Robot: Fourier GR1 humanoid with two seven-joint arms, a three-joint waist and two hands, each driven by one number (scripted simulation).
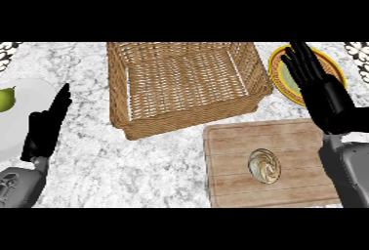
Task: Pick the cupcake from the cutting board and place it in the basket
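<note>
cupcake [264, 166] sits on the cutting board [231, 188]; your right hand [315, 75] and left hand [47, 128] are empty, fingers straight.

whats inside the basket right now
Only bare woven floor shows in the basket; the cupcake sits on the cutting board. The near wall hides a strip of floor.

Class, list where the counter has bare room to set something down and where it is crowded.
Bare counter lies between the left hand and the cutting board, below the basket. The basket is empty inside. Crowded: the right hand over the yellow plate, beside the basket.
</note>
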